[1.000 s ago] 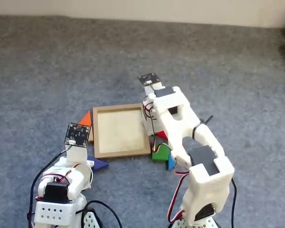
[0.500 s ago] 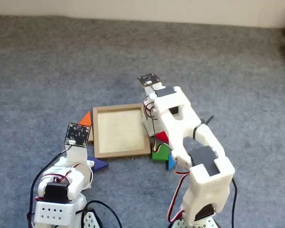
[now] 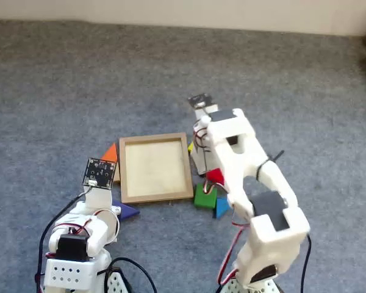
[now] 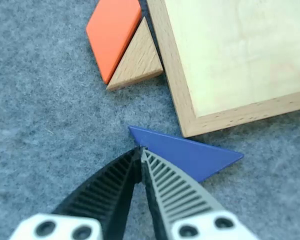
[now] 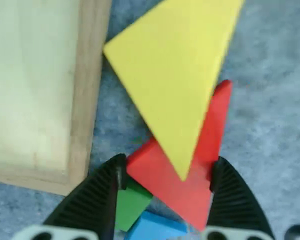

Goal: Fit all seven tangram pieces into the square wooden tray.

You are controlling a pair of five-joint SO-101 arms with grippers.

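The square wooden tray (image 3: 157, 197) sits mid-carpet, its pale floor bare wood. Every piece that shows lies outside it on the grey carpet (image 3: 79, 79).

The right arm stretches from the near right out over the pieces beside the tray's right rim, wrist bent down. The right gripper (image 5: 167, 165) is closed on the red triangle (image 5: 190, 197), and both pads meet its edges. The yellow triangle (image 5: 177, 75) lies across the red one, covering its far part, with one corner just beside the tray's right rim. A green piece (image 5: 130, 205) and a blue piece (image 5: 155, 230) sit nearer, off the tray's near-right corner, the green one tucked partly under the red.

The left arm is folded close to its base at the near left. The left gripper (image 4: 141, 150) points down with its jaws closed together, the tips at the left corner of the indigo triangle (image 4: 187, 155), which lies just off the tray's near-left corner. Farther along the left rim, a plain wood triangle (image 4: 137, 60) touches the tray, and an orange parallelogram (image 4: 114, 36) lies against that triangle's left edge.
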